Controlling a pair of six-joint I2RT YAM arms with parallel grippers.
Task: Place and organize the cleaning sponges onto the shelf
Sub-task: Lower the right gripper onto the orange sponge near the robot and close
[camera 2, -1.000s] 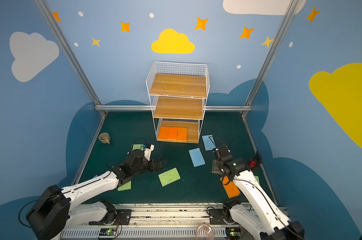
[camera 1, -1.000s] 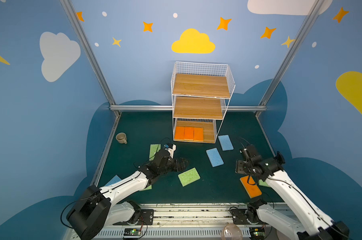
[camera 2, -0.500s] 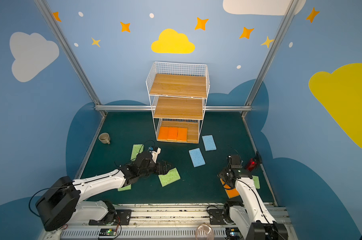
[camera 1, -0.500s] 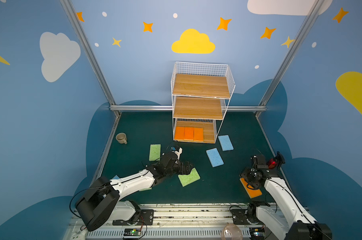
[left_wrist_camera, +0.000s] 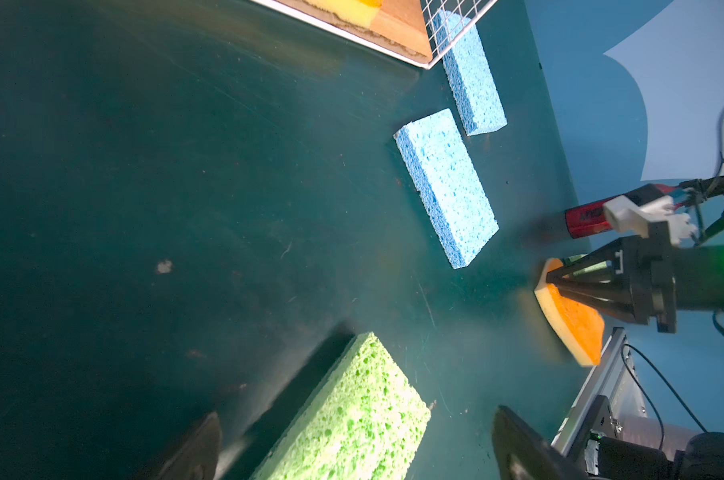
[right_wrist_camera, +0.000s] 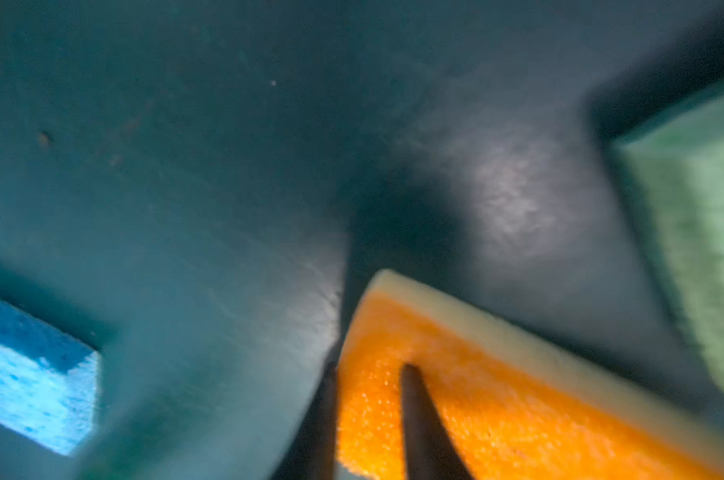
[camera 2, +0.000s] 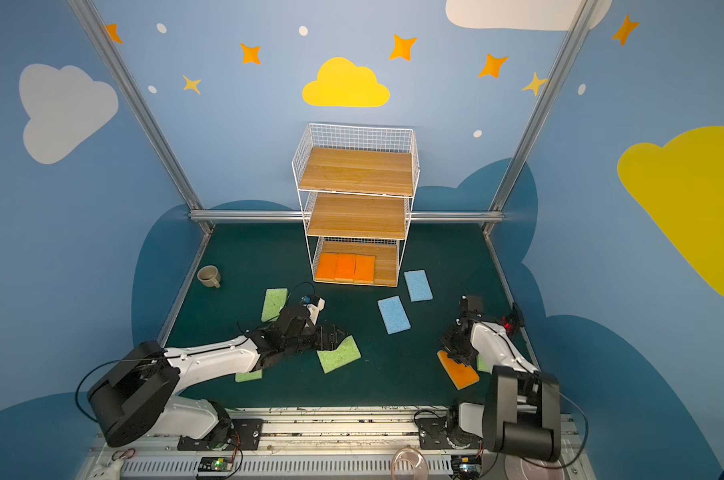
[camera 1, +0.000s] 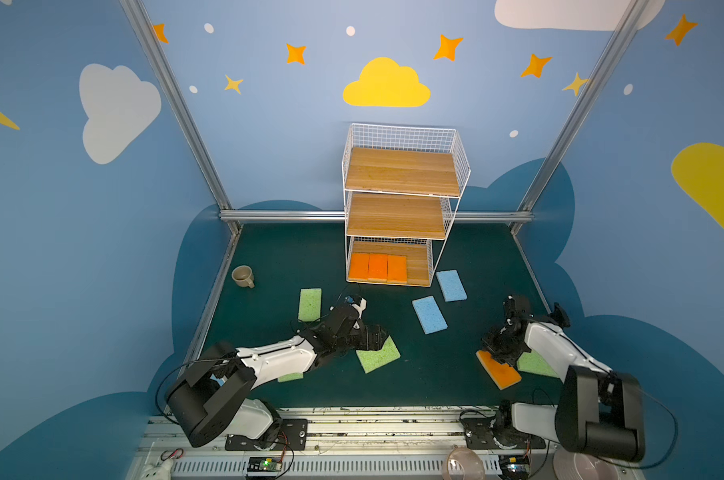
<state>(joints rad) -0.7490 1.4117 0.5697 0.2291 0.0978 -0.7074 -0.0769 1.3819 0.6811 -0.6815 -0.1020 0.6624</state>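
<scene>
The shelf point(camera 1: 401, 208) stands at the back, with three orange sponges point(camera 1: 377, 267) side by side on its bottom board. My right gripper point(right_wrist_camera: 368, 368) is shut on one end of an orange, yellow-edged sponge point(camera 1: 502, 372) at the front right; in the right wrist view one finger lies on its orange face. My left gripper point(left_wrist_camera: 356, 415) stands open, its jaws either side of a light green sponge point(camera 1: 379, 355) that lies on the mat. Two blue sponges point(camera 1: 429, 314) point(camera 1: 451, 285) lie right of the shelf's foot. Another green sponge point(camera 1: 310, 304) lies left of centre.
A beige cup point(camera 1: 242, 276) sits by the left rail. One green sponge point(camera 1: 536, 365) lies beside the right arm, and another point(camera 1: 290, 377) is partly hidden under the left arm. The arm bases and a metal rail point(camera 1: 352, 419) line the front edge.
My right gripper dropped toward the front right and closed on the orange sponge. My left gripper slid slightly right until its open jaws straddled the green sponge.
</scene>
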